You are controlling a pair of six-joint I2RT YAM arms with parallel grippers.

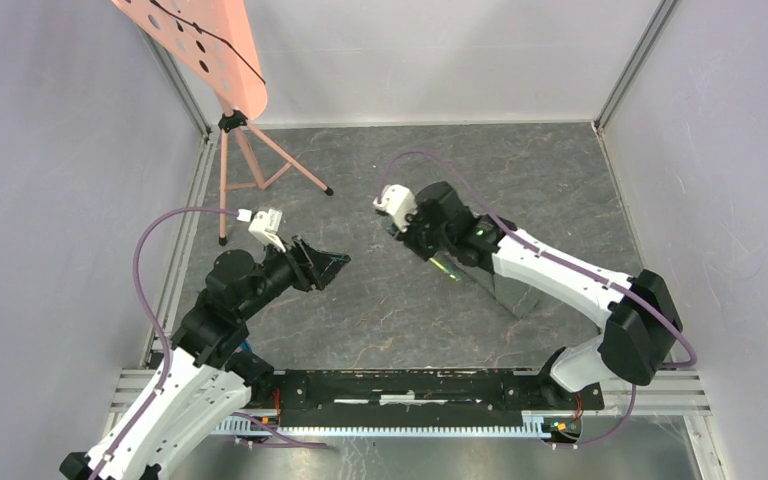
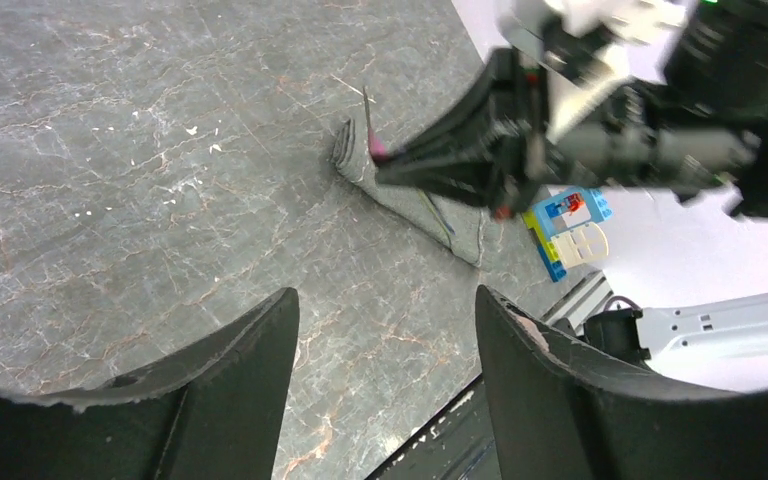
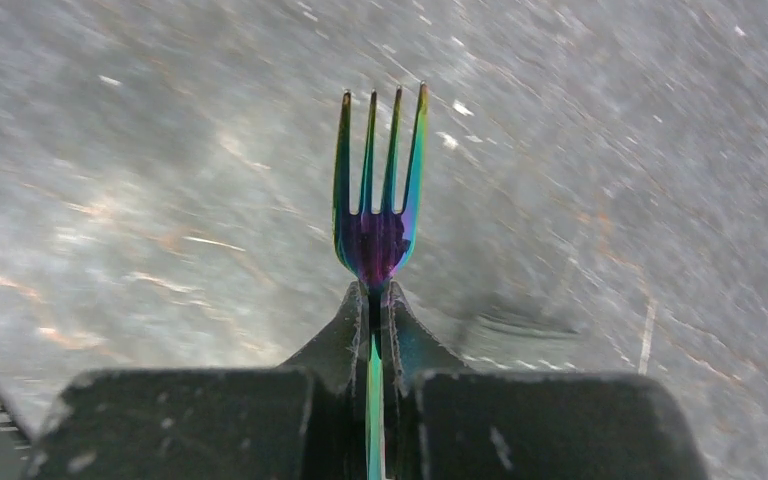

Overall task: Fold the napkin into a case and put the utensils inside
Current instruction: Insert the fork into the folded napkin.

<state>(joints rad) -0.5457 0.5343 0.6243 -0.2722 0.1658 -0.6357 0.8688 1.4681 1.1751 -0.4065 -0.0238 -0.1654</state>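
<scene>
Pinching an iridescent fork (image 3: 375, 215) above the slate floor (image 3: 110, 150).
Clamps the handle between the pressed-together fingers of the right gripper (image 3: 372, 295), tines pointing away; shows the left gripper (image 2: 385, 320) spread wide at left, and the folded napkin (image 2: 415, 208) lying flat under the right arm, near a blue-and-yellow toy block (image 2: 565, 222).

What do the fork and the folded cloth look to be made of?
The fork: probably metal with an iridescent rainbow finish; its glossy tines shift from blue through purple to green and yellow. The folded cloth: apparently fabric, dark grey and matte, with soft layered edges.
</scene>
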